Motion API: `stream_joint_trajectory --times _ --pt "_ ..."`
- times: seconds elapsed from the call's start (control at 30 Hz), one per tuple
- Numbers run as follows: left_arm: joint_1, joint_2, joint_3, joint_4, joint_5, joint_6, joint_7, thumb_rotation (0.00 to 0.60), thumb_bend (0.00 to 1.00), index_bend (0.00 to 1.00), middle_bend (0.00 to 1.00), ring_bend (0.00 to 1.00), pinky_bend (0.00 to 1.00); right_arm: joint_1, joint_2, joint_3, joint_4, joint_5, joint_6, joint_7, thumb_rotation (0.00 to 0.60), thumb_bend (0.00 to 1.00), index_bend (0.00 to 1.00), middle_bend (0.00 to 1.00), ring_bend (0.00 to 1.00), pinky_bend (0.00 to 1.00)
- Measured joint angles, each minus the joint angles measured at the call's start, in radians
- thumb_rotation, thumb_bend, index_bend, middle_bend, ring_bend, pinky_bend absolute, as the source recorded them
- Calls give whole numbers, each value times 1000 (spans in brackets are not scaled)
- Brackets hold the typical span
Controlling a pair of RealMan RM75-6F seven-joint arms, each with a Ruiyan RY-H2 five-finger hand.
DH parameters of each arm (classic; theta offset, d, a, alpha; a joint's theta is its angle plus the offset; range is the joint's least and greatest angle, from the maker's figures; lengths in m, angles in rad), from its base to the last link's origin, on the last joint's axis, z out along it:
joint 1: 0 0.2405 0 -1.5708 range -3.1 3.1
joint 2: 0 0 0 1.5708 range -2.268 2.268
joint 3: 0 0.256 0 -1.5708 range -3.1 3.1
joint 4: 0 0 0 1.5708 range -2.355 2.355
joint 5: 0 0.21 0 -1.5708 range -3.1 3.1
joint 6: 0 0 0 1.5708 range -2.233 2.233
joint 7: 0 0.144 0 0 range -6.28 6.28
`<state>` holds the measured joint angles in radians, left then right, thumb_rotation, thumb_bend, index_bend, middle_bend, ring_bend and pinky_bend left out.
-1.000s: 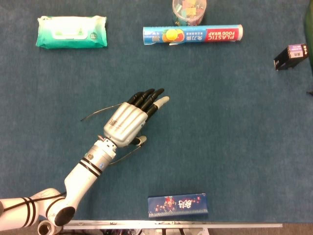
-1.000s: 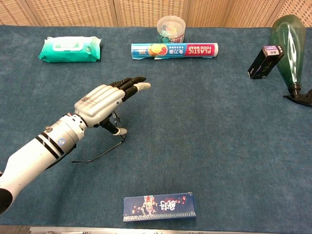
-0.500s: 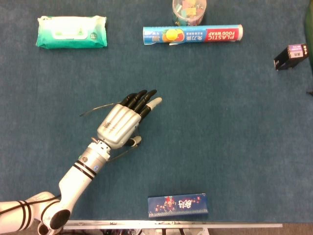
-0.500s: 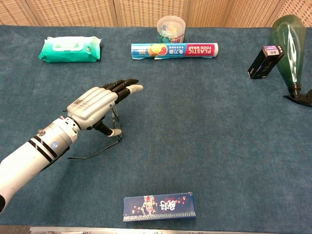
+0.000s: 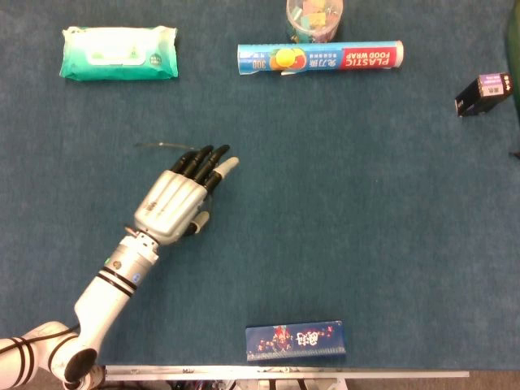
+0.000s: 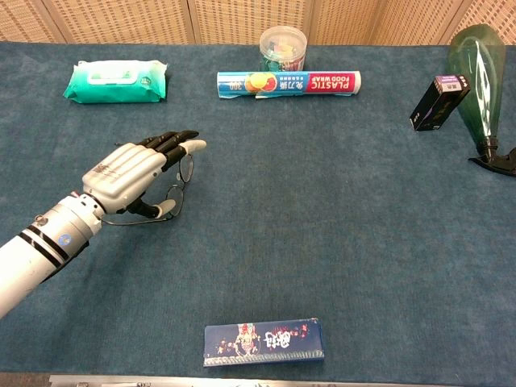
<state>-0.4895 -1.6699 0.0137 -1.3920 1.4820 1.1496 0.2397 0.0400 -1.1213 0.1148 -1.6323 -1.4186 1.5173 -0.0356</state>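
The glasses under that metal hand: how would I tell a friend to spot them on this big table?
Start at the blue table cover and find the silver left hand on its left half. Beneath its palm and fingers lie the thin wire-framed glasses, one lens ring showing below the fingertips. Unlike the colourful packets and boxes around, they are just a fine dark outline, nearly see-through.

wipes pack (image 5: 119,52) 1 | wrap roll (image 5: 320,58) 1 | jar (image 5: 314,17) 1 | boxes (image 5: 295,340) 2 | glasses (image 6: 179,185) 1 | bottle (image 6: 479,68) 1

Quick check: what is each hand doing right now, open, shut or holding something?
Left hand: pinching thin wire-frame glasses under its fingers.
Right hand: not in either view.
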Motion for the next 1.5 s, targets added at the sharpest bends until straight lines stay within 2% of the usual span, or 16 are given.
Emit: stream_joint_trajectory --times 0.23,0.73,1.03,1.33,1.5 --pt "21 22 -12 24 -25 16 -13 600 0 49 0 0 120 3 -5 0 2 -2 -4 -1 600 40 146 185 214 448" --pt "30 41 -84 88 -85 32 -52 600 0 49 0 0 120 10 -9 -1 -2 -3 -13 -9 600 41 146 185 214 449" --pt "43 80 -83 18 -65 64 -69 600 0 49 0 0 120 10 -10 -1 -4 -3 -13 -10 600 40 146 185 214 448" --pt "51 133 -65 -113 -24 80 -89 600 0 49 0 0 120 8 -11 -3 -4 -4 -10 -9 600 40 146 185 214 448" --pt "49 130 -62 -137 -15 75 -95 600 0 49 0 0 120 6 -9 -3 -5 -5 -8 -9 600 40 146 185 214 448"
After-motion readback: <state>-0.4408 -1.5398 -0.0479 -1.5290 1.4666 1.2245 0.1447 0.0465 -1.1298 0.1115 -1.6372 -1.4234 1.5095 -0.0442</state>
